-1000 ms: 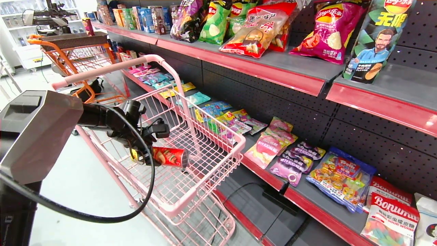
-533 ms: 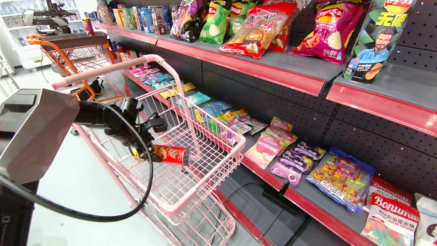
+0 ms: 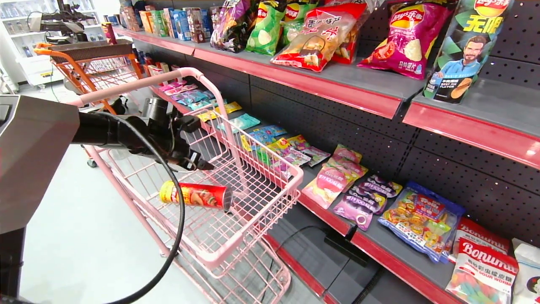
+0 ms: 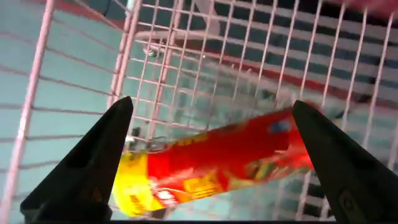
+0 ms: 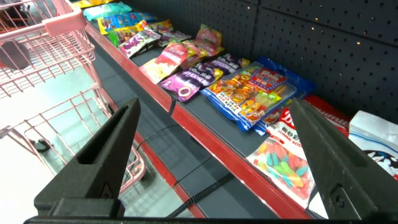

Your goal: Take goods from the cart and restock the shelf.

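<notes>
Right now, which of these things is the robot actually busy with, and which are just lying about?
In the job: red can lying in the pink cart; open left gripper above it; shelf to be filled.
Just lying about: orange cart, chip bags, candy packs.

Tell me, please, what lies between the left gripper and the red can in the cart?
Nothing: the left gripper hangs open above the red can, and the stretch is bare in the head view; the left wrist view agrees.
</notes>
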### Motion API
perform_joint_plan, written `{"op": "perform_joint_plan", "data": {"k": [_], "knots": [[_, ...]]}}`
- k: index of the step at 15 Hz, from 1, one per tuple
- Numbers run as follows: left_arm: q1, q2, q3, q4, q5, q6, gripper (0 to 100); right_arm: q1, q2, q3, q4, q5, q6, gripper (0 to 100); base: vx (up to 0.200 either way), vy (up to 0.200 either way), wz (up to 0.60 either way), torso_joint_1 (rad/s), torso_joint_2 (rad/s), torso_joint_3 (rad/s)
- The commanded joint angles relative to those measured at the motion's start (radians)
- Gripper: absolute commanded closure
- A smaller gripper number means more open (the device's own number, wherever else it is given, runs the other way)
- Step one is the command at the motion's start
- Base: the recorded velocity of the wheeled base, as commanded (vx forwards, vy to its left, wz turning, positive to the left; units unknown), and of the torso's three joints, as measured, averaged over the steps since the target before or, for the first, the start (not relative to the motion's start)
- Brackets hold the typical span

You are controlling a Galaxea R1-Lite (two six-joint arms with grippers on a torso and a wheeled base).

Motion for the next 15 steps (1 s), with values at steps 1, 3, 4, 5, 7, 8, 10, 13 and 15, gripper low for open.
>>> {"op": "perform_joint_plan", "data": {"k": [1, 3, 4, 5, 7, 8, 10, 13, 15], "knots": [[-0.097, 0.002, 0.034, -0.127, 0.123, -0.295, 0, 0.000, 0.002, 0.000, 0.000, 0.000, 0.000, 0, 0.000, 0.000, 0.00, 0.000, 0.00, 0.000], [-0.180, 0.045, -0.002, -0.132, 0.231, -0.658, 0, 0.002, 0.014, 0.000, 0.000, 0.000, 0.000, 0, 0.000, 0.000, 0.00, 0.000, 0.00, 0.000], [-0.195, 0.060, -0.010, -0.132, 0.252, -0.761, 0, 0.003, 0.014, 0.000, 0.000, 0.000, 0.000, 0, 0.000, 0.000, 0.00, 0.000, 0.00, 0.000], [-0.204, 0.080, -0.025, -0.132, 0.290, -0.864, 0, 0.003, 0.014, 0.000, 0.000, 0.000, 0.000, 0, 0.000, 0.000, 0.00, 0.000, 0.00, 0.000], [-0.209, 0.117, -0.059, -0.101, 0.338, -1.060, 0, 0.003, 0.014, 0.000, 0.000, 0.000, 0.000, 0, 0.000, 0.000, 0.00, 0.000, 0.00, 0.000], [-0.209, 0.116, -0.074, -0.011, 0.338, -1.185, 0, 0.003, 0.014, 0.000, -0.002, 0.000, 0.000, 0, 0.000, 0.000, 0.00, 0.000, 0.00, 0.000], [-0.204, 0.114, -0.150, 0.095, 0.333, -1.355, 0, 0.003, 0.014, 0.000, 0.000, 0.000, 0.000, 0, 0.000, 0.000, 0.00, 0.000, 0.00, 0.000], [-0.204, 0.085, -0.231, 0.230, 0.318, -1.445, 0, 0.003, 0.014, 0.000, 0.000, 0.000, 0.000, 0, 0.000, 0.000, 0.00, 0.000, 0.00, 0.000], [-0.203, 0.062, -0.242, 0.304, 0.316, -1.476, 0, 0.003, 0.014, 0.000, 0.000, 0.000, 0.000, 0, 0.000, 0.000, 0.00, 0.000, 0.00, 0.000]]}}
